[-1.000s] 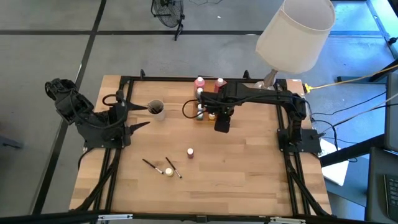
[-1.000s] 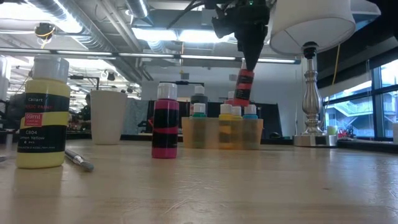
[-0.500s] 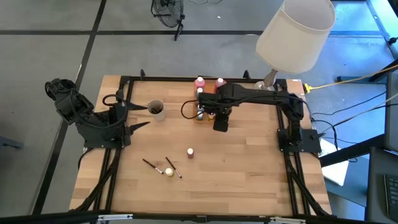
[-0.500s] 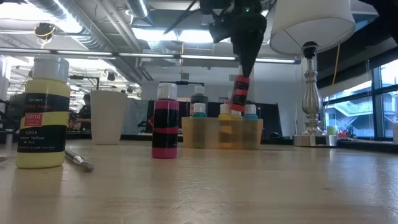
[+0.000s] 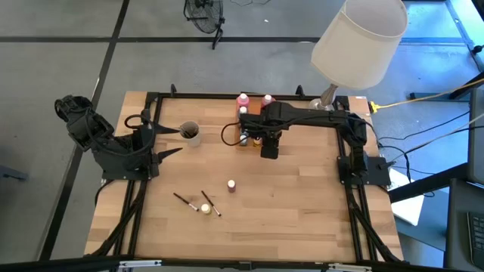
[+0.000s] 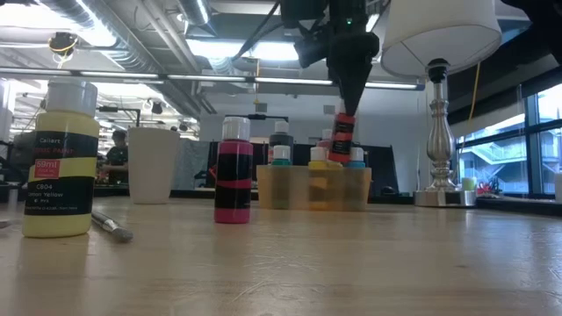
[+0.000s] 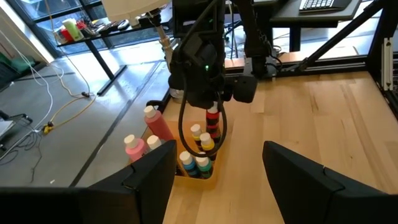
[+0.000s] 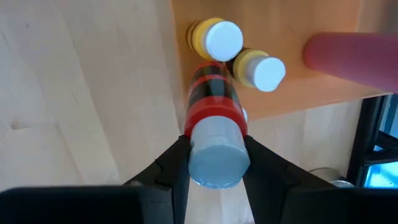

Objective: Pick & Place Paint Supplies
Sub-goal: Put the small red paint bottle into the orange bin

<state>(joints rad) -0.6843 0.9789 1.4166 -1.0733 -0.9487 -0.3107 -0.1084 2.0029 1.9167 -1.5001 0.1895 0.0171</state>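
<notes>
Right tool (image 6: 344, 104): clamped on red-and-black paint bottle with pale cap (image 8: 214, 134), held low over translucent amber tray (image 6: 312, 188) among yellow bottles. Lower straight, upright, into free slot. Left tool (image 5: 162, 140): parked, spread empty.

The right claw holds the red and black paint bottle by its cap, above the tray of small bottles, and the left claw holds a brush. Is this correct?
Not quite. The left claw holds nothing: the left wrist view shows its fingers open and empty. The rest is right: the right claw grips the red and black paint bottle by its cap above the tray of small bottles.
</notes>
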